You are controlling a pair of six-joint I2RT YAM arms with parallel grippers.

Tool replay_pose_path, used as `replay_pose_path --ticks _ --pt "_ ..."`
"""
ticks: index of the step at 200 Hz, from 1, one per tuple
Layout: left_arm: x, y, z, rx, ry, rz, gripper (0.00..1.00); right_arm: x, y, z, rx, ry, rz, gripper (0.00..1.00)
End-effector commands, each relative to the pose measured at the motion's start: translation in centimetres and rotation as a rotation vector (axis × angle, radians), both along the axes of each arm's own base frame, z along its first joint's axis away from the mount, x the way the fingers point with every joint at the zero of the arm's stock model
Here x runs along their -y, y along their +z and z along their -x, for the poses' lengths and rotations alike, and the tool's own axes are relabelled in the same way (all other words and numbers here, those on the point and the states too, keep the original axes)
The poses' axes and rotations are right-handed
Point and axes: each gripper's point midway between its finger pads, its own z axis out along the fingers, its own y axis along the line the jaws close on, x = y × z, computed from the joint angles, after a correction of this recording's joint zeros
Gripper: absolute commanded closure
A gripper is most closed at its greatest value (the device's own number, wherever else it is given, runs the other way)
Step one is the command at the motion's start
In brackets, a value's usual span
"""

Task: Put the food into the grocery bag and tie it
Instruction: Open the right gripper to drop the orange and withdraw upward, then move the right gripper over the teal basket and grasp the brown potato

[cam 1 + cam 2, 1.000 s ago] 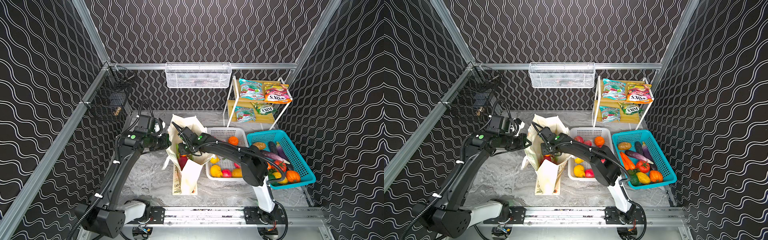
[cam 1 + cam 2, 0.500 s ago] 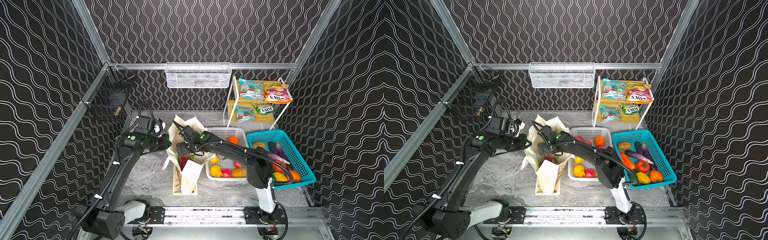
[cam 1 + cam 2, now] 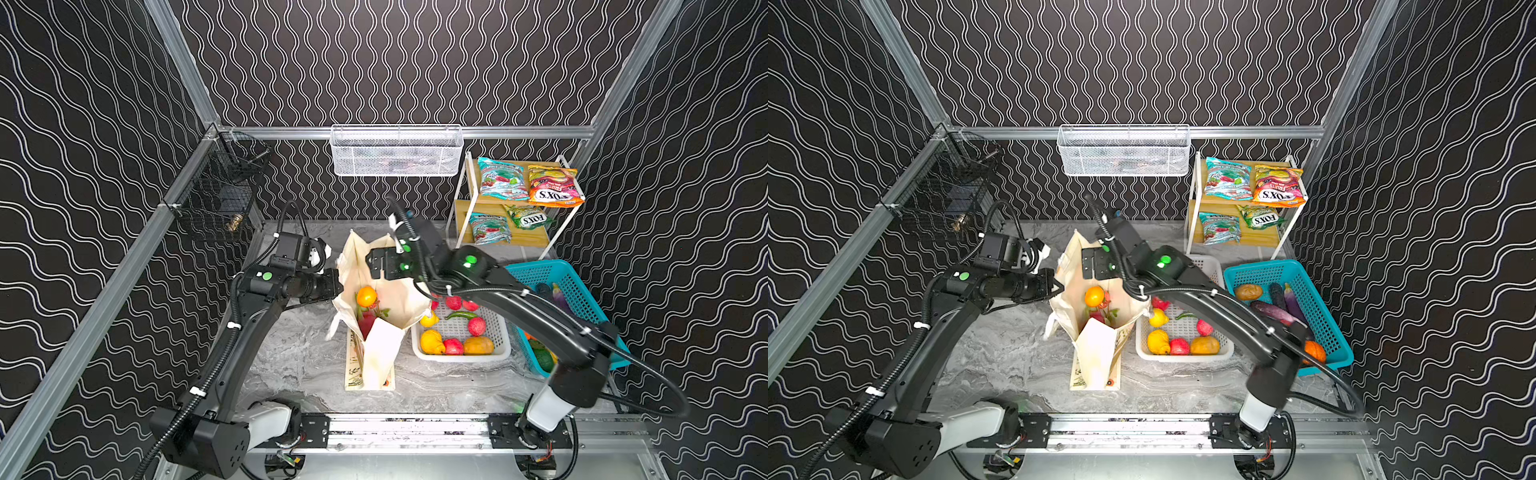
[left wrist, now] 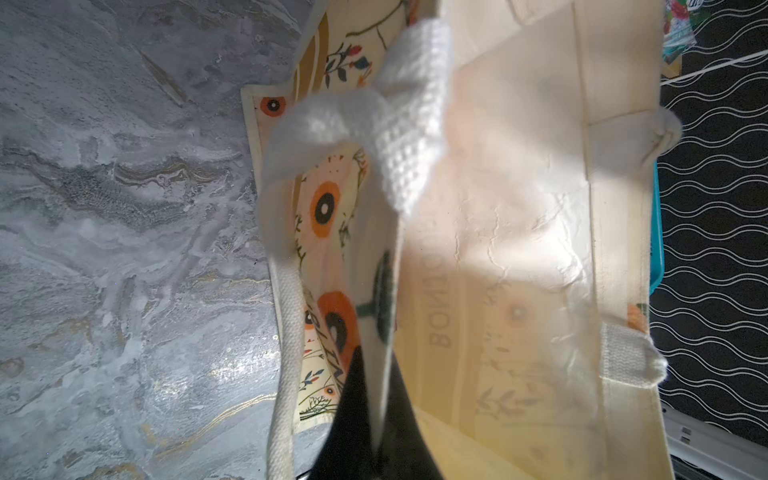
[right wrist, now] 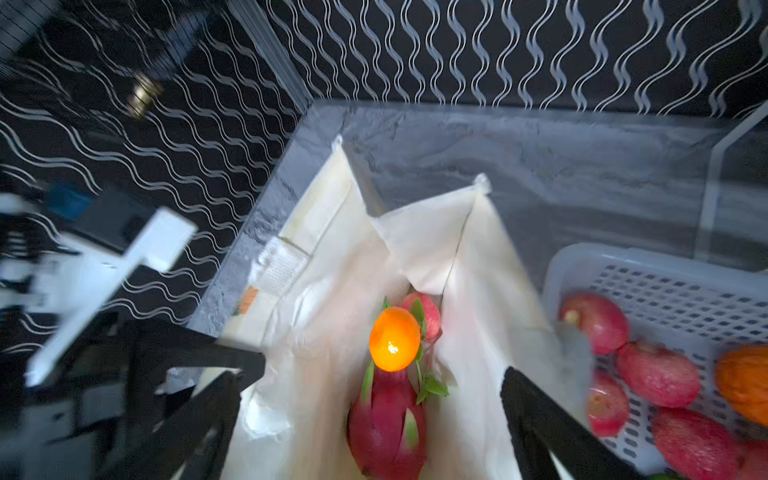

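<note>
The left tool (image 4: 376, 403) is clamped shut on the rim of the grocery bag (image 3: 376, 353) on that arm's side, pinching the cream fabric near a white strap handle (image 4: 407, 137). The right tool (image 5: 380, 370) hangs spread wide and empty over the bag's open mouth (that view is blurred, so its height above the rim is hard to judge). Inside, the orange (image 5: 394, 338) lies on the dragon fruit (image 5: 386, 424), and the bag stands upright on the surface (image 3: 299, 353), just beside the white basket (image 3: 461, 358).
</note>
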Motion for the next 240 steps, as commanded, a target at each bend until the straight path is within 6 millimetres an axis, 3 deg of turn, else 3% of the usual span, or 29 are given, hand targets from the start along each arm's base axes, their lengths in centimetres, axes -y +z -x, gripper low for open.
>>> replay_pose_path --ticks 1,23,62,100,136,153,169,190,213,240 --pt "0.1 -0.1 -0.1 0.015 -0.025 -0.008 1.0 2.6 3.4 -0.4 0.119 -0.083 -0.033 0.01" --pt "0.1 -0.2 0.0 0.014 -0.024 -0.009 1.0 5.4 5.4 -0.2 0.178 -0.158 -0.039 0.01" --pt "0.1 -0.2 -0.1 0.011 -0.026 -0.008 1.0 10.7 6.2 -0.6 0.214 -0.297 -0.038 0.01" --pt "0.3 -0.2 0.0 0.014 -0.031 0.005 1.0 21.2 3.7 -2.6 0.127 -0.572 -0.036 0.01" --pt "0.3 0.2 0.3 0.023 -0.04 0.004 1.0 31.2 1.9 -1.9 0.099 -0.851 -0.048 0.03" --pt "0.2 0.3 0.3 0.026 -0.046 -0.005 1.0 34.1 1.0 -1.6 0.087 -0.93 -0.054 0.03" --pt "0.3 0.3 0.3 0.027 -0.05 -0.002 1.0 35.7 -0.3 -1.8 0.057 -0.959 -0.056 0.04" --pt "0.4 0.2 0.4 0.024 -0.056 0.0 1.0 36.0 -1.8 -2.2 0.013 -0.952 -0.082 0.04" --pt "0.3 0.2 0.5 0.025 -0.057 0.0 1.0 34.4 -3.4 -2.8 -0.031 -0.868 -0.123 0.05" --pt "0.2 0.1 0.5 0.026 -0.059 -0.008 1.0 32.0 -7.1 -3.4 -0.199 -0.776 -0.128 0.07"
